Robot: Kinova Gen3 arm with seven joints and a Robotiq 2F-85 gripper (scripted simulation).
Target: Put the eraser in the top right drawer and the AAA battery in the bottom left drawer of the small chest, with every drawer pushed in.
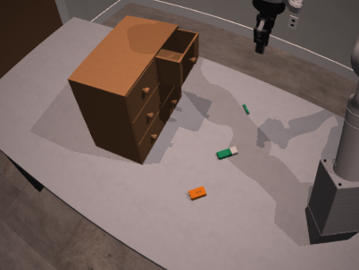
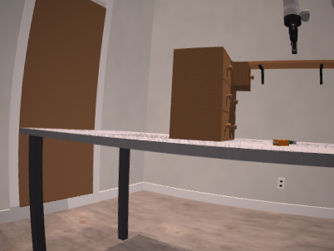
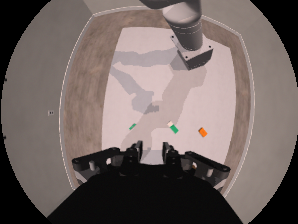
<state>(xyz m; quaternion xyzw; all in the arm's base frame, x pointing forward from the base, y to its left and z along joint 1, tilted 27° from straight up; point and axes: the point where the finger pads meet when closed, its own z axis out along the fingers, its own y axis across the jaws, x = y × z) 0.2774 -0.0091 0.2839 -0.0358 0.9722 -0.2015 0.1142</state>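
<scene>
A green-and-white block eraser [image 1: 224, 154] [image 2: 292, 142] [image 3: 173, 128] lies flat on the bench, apart from the slim green AAA battery [image 1: 246, 109] [image 3: 132, 126], seemingly on its side. The brown wooden chest [image 1: 121, 55] [image 2: 197, 93] stands upright; its top-row right drawer [image 1: 189, 64] [image 2: 241, 76] juts out (round knob foremost), while the bottom-row left drawer [image 1: 146, 147] [image 2: 226, 130] sits pushed in.

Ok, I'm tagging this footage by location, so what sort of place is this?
Probably a plain indoor room, perhaps a lab: robot arm, wall outlet, brown door.
</scene>
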